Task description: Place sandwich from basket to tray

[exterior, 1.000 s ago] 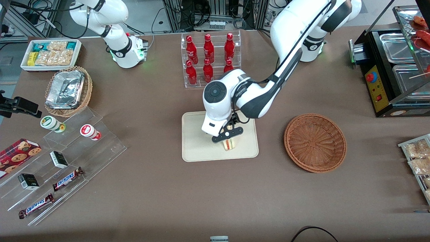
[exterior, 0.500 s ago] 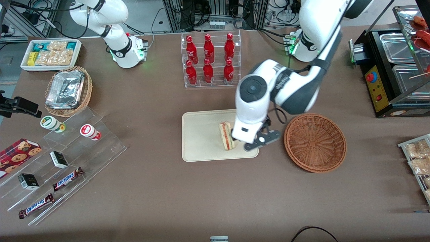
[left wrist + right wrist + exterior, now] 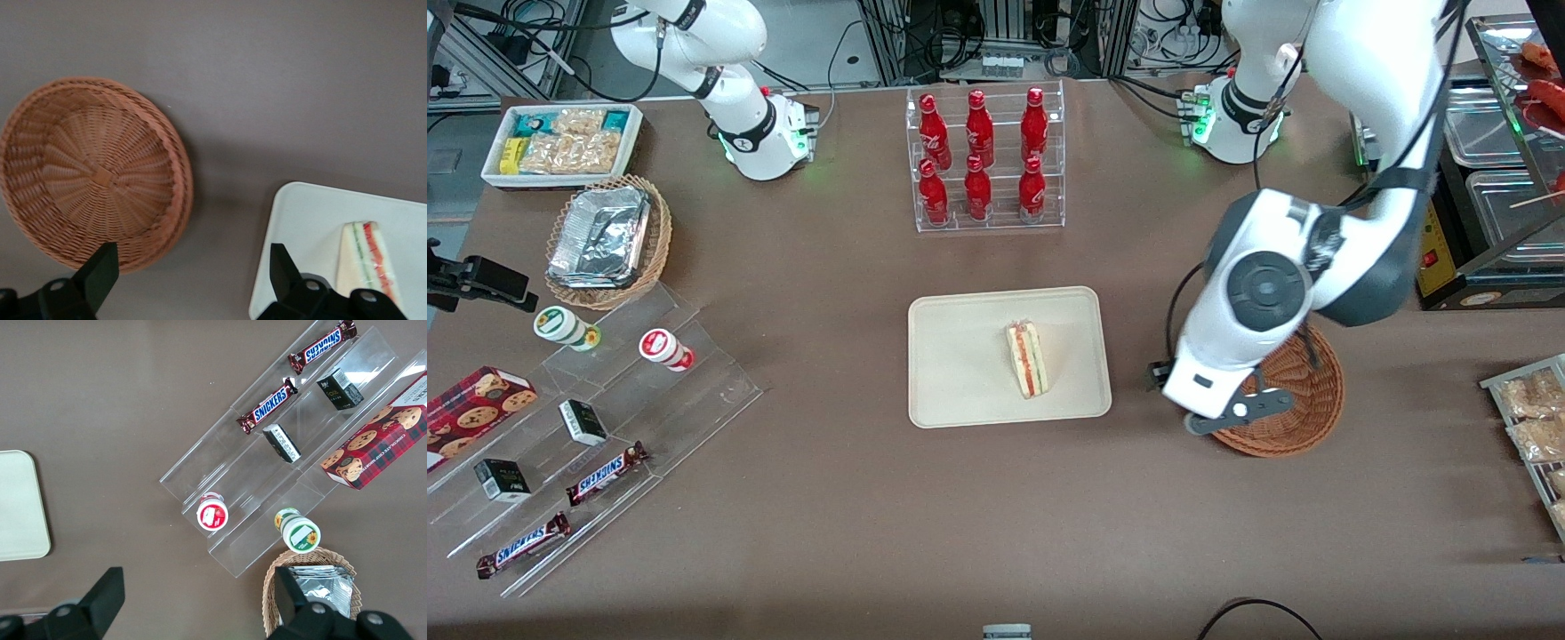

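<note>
The sandwich (image 3: pixel 1028 360), a pale wedge with red and green filling, lies on the cream tray (image 3: pixel 960 356), toward the side nearest the basket. The reddish-brown wicker basket (image 3: pixel 1303 418) stands beside the tray, toward the working arm's end, and holds nothing that shows. My gripper (image 3: pixel 1240 413) hangs above the basket's rim on the tray side, partly covering the basket. In the left wrist view my gripper (image 3: pixel 190 280) is open and holds nothing, over bare table between the basket (image 3: pixel 93 173) and the tray (image 3: pixel 307 220), where the sandwich (image 3: pixel 367 257) rests.
A clear rack of red bottles (image 3: pixel 985 160) stands farther from the front camera than the tray. A black food warmer (image 3: pixel 1485 178) and a rack of snack packets (image 3: pixel 1534 418) sit at the working arm's end. An acrylic stepped display (image 3: pixel 605 418) and a foil-filled tan basket (image 3: pixel 609 240) lie toward the parked arm's end.
My gripper has moved away from the sandwich, which still lies flat on the tray. The arm has risen and swung away from the tray to above the basket.
</note>
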Tool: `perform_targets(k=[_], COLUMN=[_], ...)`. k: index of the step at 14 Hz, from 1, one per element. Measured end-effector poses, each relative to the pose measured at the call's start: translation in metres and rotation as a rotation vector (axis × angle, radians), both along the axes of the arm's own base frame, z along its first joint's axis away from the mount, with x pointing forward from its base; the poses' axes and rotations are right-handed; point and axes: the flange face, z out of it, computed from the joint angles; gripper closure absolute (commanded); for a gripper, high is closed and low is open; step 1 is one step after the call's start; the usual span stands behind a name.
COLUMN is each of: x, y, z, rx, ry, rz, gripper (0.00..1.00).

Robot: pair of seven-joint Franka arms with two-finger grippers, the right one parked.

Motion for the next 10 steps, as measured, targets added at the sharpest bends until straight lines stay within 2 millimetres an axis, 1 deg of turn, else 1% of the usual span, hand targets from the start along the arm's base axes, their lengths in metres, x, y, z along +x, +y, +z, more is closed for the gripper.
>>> perform_targets(k=[2,4,5,7,10], x=[-0.003,-0.016,-0.024,-0.039,-0.062], y=[0.037,0.064,0.075,0.100,0.138], z=[0.015,0.030,0.041,0.068,0.112], rx=[-0.023,-0.039,-0.036,-0.033,-0.024], ry=[0.017,0.058,0.074,0.102,0.120], rz=[-0.087,-0.202,-0.244,-0.307,-0.351], gripper=[0.00,0.00,0.00,0.00,0.00])
